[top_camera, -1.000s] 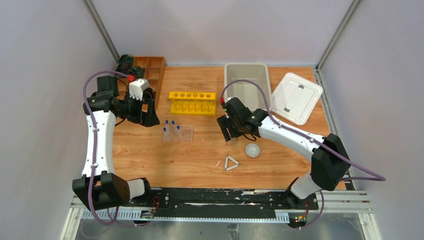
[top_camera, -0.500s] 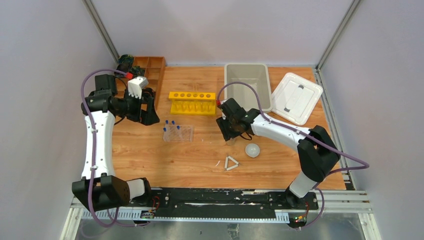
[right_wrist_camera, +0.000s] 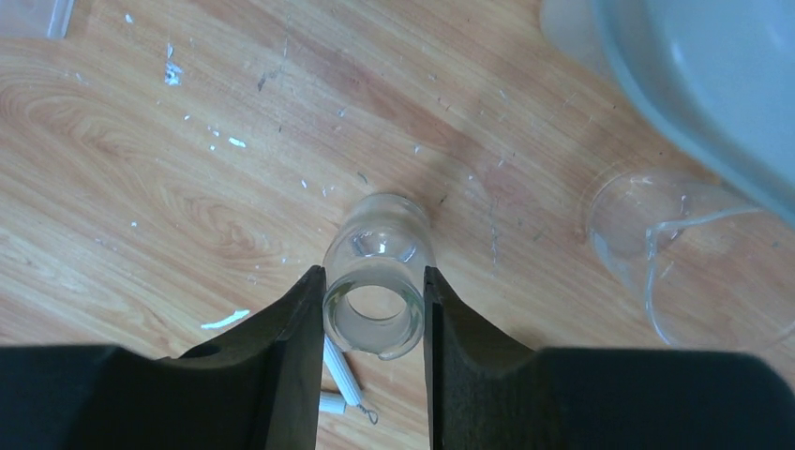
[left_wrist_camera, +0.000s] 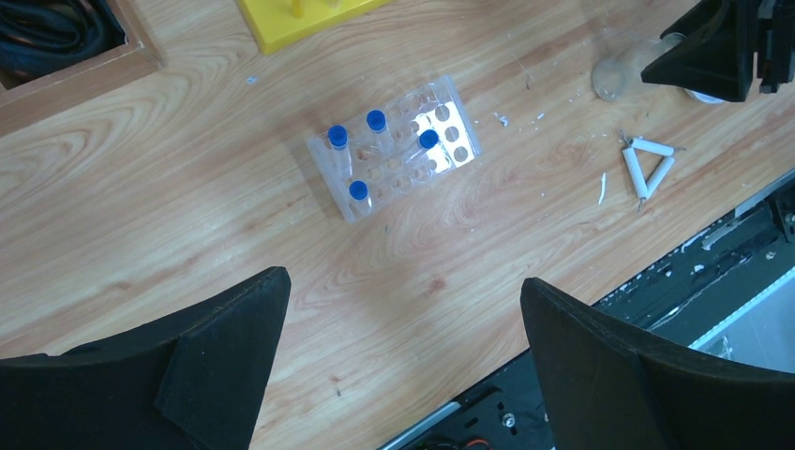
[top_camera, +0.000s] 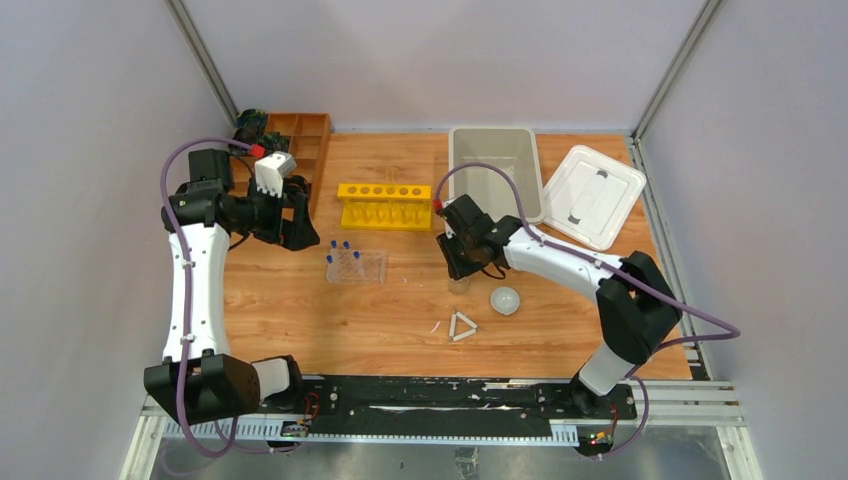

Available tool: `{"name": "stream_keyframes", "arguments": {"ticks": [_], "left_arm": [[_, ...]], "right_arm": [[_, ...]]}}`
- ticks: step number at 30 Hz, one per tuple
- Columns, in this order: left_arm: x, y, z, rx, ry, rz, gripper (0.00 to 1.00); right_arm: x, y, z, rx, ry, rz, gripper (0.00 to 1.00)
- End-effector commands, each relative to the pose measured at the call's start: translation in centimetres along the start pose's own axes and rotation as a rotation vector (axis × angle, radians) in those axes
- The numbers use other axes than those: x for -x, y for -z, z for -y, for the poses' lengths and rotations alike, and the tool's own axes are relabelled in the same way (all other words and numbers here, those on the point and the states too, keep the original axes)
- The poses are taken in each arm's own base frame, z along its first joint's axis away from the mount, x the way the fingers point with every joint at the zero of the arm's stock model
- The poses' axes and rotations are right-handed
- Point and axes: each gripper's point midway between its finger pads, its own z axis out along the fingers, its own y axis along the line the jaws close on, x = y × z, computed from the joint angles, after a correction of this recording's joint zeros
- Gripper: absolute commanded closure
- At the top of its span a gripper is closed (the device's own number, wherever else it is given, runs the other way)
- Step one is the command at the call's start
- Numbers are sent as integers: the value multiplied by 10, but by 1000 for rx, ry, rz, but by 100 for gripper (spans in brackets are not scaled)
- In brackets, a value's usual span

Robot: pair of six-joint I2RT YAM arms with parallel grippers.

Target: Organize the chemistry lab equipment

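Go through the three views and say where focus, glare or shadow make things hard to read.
Top external: even light, soft shadows, sharp, yet the clear tube rack nearly vanishes against the wooden table. Left wrist: rack crisp with white glints on top; the left fingers are dark and soft-edged. Right wrist: small glass piece sharp between the black right fingers; beaker faint, mostly a rim line.

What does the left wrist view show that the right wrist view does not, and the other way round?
Only the left wrist view: four blue-capped tubes standing in the clear rack, a corner of the yellow rack, and the open left gripper. The right wrist view shows close up what the left one has only at its edge: the right gripper closed on a small glass piece, with a larger beaker apart on its right. Both: the wooden table and the white triangle, seen only partly from the right wrist.
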Motion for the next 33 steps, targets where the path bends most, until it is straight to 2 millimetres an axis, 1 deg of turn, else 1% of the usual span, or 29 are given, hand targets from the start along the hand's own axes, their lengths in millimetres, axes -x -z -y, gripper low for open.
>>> {"name": "stream_keyframes", "arguments": {"ticks": [1, 4, 7, 10, 12, 14, 15, 17, 20, 28, 33], "left_arm": [[7, 6, 2, 13, 6, 23, 0], [11, 8, 1, 18, 3, 31, 0], [13, 9, 1, 20, 4, 34, 0], [13, 9, 0, 22, 7, 33, 0], [12, 8, -1, 24, 10, 27, 0], [12, 7, -2, 25, 11, 23, 0], [11, 6, -2, 22, 12, 20, 0], [11, 6, -3, 24, 14, 19, 0], [12, 6, -4, 28, 8, 19, 0], [10, 5, -6, 33, -3, 10, 0], [9, 2, -7, 22, 6, 3, 0]], "right_arm": [[20, 42, -4, 26, 1, 40, 100], [42, 81, -8, 44, 1, 108, 100], [64, 122, -8, 45, 1, 169, 100], [92, 161, 0, 4, -1, 256, 100], [111, 181, 8, -24, -3, 301, 100], [129, 191, 15, -52, 6, 328, 100], [141, 196, 23, -86, 7, 349, 100], [154, 191, 35, -119, 0, 340, 100], [172, 175, 56, -149, -37, 328, 100], [216, 116, 121, -239, -118, 298, 100], [237, 81, 150, -265, -149, 326, 100]]}}
